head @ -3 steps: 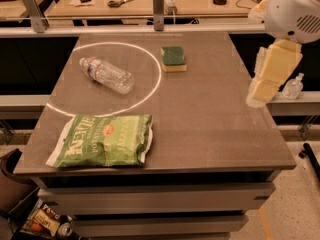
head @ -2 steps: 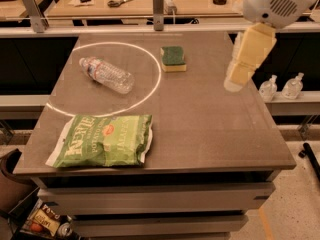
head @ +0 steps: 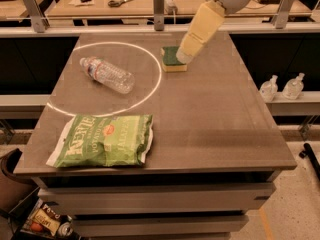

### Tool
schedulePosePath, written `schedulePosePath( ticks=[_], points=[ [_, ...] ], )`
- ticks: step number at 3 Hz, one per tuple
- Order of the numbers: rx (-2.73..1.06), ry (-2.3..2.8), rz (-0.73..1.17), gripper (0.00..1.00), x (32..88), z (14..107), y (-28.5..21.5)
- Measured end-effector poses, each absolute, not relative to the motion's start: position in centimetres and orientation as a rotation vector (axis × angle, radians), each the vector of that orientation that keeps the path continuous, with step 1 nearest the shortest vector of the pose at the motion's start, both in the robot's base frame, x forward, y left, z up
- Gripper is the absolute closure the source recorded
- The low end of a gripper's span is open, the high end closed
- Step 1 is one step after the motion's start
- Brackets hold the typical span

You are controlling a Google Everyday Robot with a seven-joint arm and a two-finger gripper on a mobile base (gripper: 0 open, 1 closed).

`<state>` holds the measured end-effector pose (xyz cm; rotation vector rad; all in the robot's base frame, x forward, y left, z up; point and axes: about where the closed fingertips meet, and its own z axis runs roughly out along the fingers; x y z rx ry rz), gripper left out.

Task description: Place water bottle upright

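Tabletop (head: 215,109) bears one water bottle (head: 107,75), one chip bag (head: 102,140), gripper (head: 185,56) over one sponge (head: 171,65)

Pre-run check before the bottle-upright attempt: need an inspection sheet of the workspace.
Surface: grey table, white ring marked on it.
Job's things: water bottle lying on its side inside the ring, cap toward the rear left.
Clutter: green chip bag at front left; sponge at rear centre.
Grippers: gripper hangs by the sponge's right edge, apart from the water bottle.
Cables: none on the table.
Surroundings: pump bottles on a shelf to the right; scissors on the bench behind.
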<state>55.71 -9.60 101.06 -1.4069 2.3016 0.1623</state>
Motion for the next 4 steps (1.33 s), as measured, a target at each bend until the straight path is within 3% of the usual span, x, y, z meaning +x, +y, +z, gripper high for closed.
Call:
schedulePosePath(
  ticks=[2,4],
  points=[
    [-1.266,2.415,0.215,0.0,60.4,100.4,-2.1],
    [-1.232,2.554,0.132,0.0,63.7,98.8,3.7]
  ],
)
